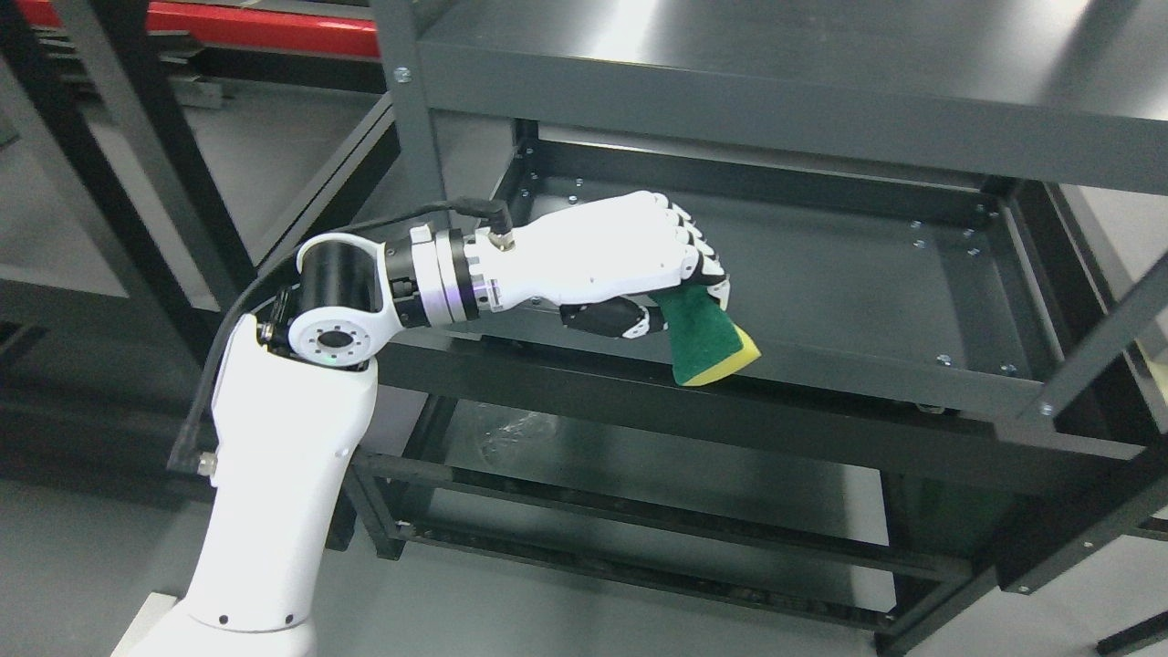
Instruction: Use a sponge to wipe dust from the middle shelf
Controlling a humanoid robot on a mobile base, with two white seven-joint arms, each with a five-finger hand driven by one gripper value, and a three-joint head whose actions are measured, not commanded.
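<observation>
Over middle shelf [849, 274] front edge | left hand [630, 260] fingers curled around sponge [707, 342] | sponge below fingers

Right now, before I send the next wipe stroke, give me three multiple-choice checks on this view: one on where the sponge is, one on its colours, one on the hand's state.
1. Where is the sponge?
A. On the top shelf
B. At the front edge of the middle shelf
C. On the floor

2. What colours does the sponge show?
A. Green and yellow
B. Blue and white
C. All pink

3. What is the left hand doing?
A. Hanging open and empty
B. Closed on the sponge
C. Gripping a shelf post

Answers:
1 B, since the sponge's lower end sits by the middle shelf's front lip, though actual contact is hard to judge.
2 A, since a green face and a yellow layer both show.
3 B, since the fingers curl over the sponge's upper end.
</observation>
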